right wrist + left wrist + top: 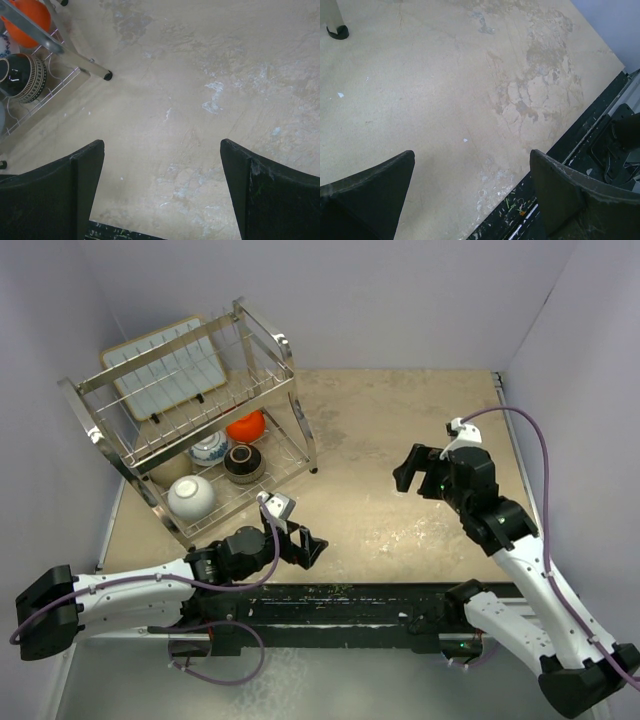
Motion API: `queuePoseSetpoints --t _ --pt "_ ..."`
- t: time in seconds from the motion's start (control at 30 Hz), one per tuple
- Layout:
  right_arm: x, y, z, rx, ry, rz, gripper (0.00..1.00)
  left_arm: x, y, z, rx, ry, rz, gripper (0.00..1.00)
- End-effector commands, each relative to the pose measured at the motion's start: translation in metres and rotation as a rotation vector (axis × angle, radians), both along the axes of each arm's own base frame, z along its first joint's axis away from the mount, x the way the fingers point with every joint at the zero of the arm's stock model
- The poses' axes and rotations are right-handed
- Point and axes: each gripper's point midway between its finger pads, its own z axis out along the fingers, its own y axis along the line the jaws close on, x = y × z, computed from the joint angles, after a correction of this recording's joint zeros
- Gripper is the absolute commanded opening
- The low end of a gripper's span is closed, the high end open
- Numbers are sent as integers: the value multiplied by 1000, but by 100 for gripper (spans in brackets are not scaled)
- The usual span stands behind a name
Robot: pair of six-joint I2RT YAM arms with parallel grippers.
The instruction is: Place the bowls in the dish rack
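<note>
The metal wire dish rack [283,350] stands at the far left with a pale tray [160,368] in its upper tier. Its lower tier holds a white bowl [190,496], a blue-and-white bowl [209,448], a dark brown bowl [243,462] and an orange-red bowl [246,425]. A beige bowl shows behind the white bowl. The right wrist view shows the rack's foot [106,76], the dark bowl [22,77] and the orange bowl [30,17]. My left gripper [305,543] is open and empty near the table's front edge. My right gripper [408,472] is open and empty over mid table.
Grey walls close in the beige table [400,430] on three sides. The black mounting rail [340,605] runs along the near edge. One rack foot [337,32] shows at the top left of the left wrist view.
</note>
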Motion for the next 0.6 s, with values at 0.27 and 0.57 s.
queuePoseSetpoints --t 0.27,0.57 --pt "5 -4 0 -4 -22 -29 99 3 -4 6 -30 -6 16 99" --pt "5 -7 -2 -44 -32 -13 99 5 -3 7 -22 -5 28 99"
